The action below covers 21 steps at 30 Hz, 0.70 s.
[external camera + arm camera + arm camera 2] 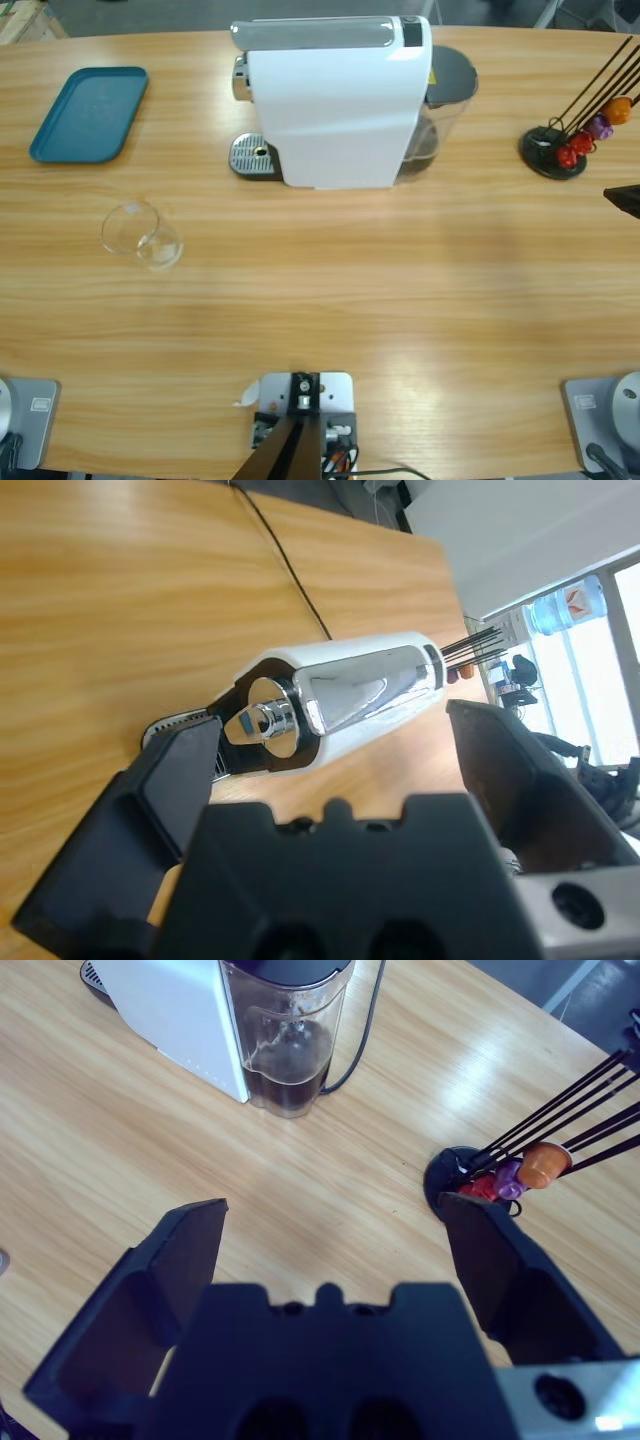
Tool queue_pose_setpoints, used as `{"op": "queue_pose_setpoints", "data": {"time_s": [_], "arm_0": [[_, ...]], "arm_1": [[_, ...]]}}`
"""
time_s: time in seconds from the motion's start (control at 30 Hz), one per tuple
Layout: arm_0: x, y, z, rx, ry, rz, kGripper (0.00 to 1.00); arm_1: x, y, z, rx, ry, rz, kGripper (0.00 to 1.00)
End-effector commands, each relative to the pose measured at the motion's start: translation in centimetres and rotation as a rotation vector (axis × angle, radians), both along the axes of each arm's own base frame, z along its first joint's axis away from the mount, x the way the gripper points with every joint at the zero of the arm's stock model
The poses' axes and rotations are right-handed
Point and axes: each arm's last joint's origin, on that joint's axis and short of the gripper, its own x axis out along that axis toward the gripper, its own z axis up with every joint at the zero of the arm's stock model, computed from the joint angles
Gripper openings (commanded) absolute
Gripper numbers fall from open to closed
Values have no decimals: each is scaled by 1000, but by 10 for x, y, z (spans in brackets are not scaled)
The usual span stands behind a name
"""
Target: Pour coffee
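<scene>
Both pincers stood released with nothing between their jaws: the left gripper (pixel 330 780) hung above bare wood and looked along the table at the front of the white coffee machine (pixel 340 695), whose chrome spout and drip grille showed beyond its jaws, while the right gripper (pixel 335 1250) hovered over the table with its jaws spread wide. In the right wrist view the machine's clear water tank (pixel 288 1045) rose at the top, with a black cable running off behind it, and a black capsule stand (pixel 470 1180) holding red, purple and orange capsules sat just beyond the right-hand jaw. From above, the coffee machine (pixel 335 100) stood at the far middle of the wooden table (pixel 400 290), the capsule stand (pixel 555 150) well off to its right, and a teal tray (pixel 88 113) near the far left. A small clear glass (pixel 140 235) stood upright left of centre, nearer than the tray, and no coffee could be made out inside it.
</scene>
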Motion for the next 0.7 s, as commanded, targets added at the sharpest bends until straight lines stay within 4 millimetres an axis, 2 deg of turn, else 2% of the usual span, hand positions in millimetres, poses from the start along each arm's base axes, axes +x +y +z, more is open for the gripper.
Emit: {"op": "queue_pose_setpoints", "data": {"time_s": [0.03, 0.1, 0.13, 0.2, 0.27, 0.3, 0.33, 0.4, 0.43, 0.63, 0.67, 0.7], "arm_0": [[37, -31, -39, -6, 157, -33, 945], [42, -35, -48, 1, 186, -32, 931], [43, -37, -51, 4, 194, -32, 866], [45, -39, -53, 7, 200, -33, 807], [46, -41, -55, 9, 207, -36, 793], [46, -42, -56, 10, 208, -38, 712], [45, -43, -56, 12, 206, -39, 543], [45, -44, -57, 15, 208, -40, 305], [44, -44, -58, 17, 210, -41, 262], [44, -48, -64, 24, 229, -52, 260], [45, -48, -65, 24, 231, -54, 220], [45, -48, -66, 25, 234, -54, 98]], "arm_1": [[-3, -3, -8, 1, 5, -13, 962], [-3, -3, -8, 1, 6, -13, 959], [-3, -3, -7, 2, 5, -12, 960], [-3, -3, -7, 2, 6, -12, 959], [-3, -2, -8, 1, 6, -13, 959], [-3, -2, -8, 0, 6, -13, 959], [-2, -2, -8, -1, 8, -13, 959], [-2, -2, -8, -2, 9, -13, 959], [-2, -2, -8, -2, 9, -13, 959], [-3, -3, -8, -1, 6, -14, 959], [-3, -3, -7, 0, 5, -13, 959], [-3, -3, -7, 0, 5, -14, 959]]}}
